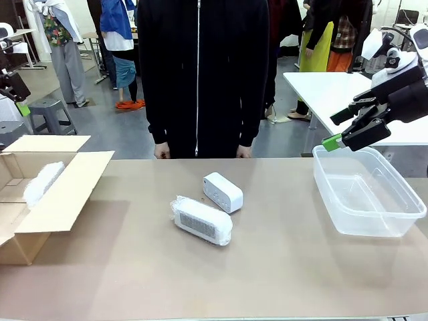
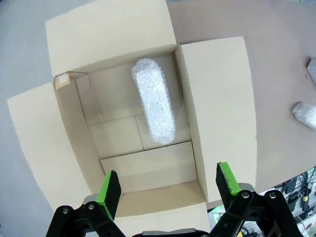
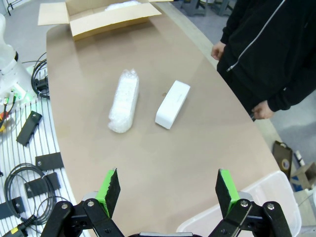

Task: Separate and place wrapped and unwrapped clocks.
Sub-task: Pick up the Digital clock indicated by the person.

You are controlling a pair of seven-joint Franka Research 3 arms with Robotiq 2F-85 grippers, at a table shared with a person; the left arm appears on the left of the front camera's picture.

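Note:
A wrapped clock [image 1: 202, 221] in crinkly plastic, grey face showing, lies mid-table. Just behind it to the right sits the bare white unwrapped clock [image 1: 223, 192]. The right wrist view shows the two side by side, the wrapped clock [image 3: 124, 101] and the unwrapped clock [image 3: 173, 104]. Another wrapped clock [image 2: 154, 101] lies inside the cardboard box [image 2: 217, 98], also visible from the front [image 1: 43, 182]. My left gripper [image 2: 168, 190] hangs open and empty above that box. Over the far left corner of the clear bin [image 1: 388, 214], my right gripper [image 1: 338, 129] is open and holds nothing.
A person in black stands at the far edge, hands [image 1: 160, 151] hanging by the table. The box [image 1: 73, 190] has its flaps spread at the left. The bin [image 3: 269, 190] sits at the right. Cables and tools lie beside the table's near edge [image 3: 24, 168].

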